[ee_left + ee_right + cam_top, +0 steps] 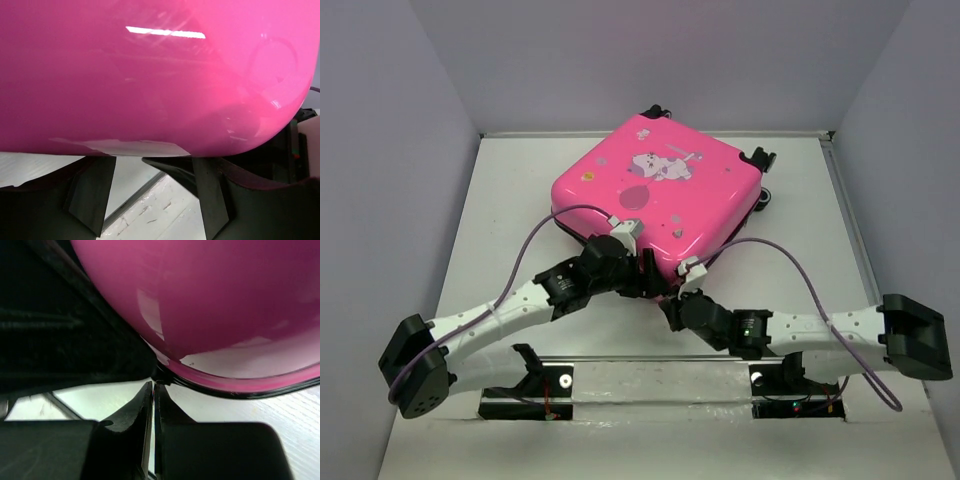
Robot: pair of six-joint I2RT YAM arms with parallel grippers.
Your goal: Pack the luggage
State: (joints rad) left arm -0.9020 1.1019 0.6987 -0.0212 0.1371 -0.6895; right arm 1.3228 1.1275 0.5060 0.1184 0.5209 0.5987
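Note:
The luggage (660, 190) is a bright pink hard-shell suitcase with a cartoon print, lying flat and closed on the white table, turned at an angle. Both arms meet at its near corner. My left gripper (650, 278) is open against the shell's near-left side. In the left wrist view the pink shell (150, 75) fills the top, and the gripper (152, 195) has table and a black tip of the other gripper between its fingers (92, 190). My right gripper (675, 298) is shut. In the right wrist view its tips (154, 387) touch the black zipper seam (240, 391) under the pink shell (225, 290). Whether they pinch a zipper tab is unclear.
Black caster wheels (757, 157) stick out at the suitcase's far right corner, and another (655, 112) at the far edge. Grey walls close in the table (520, 200) on the left, back and right. Purple cables loop over both arms. A metal rail (660, 380) runs along the near edge.

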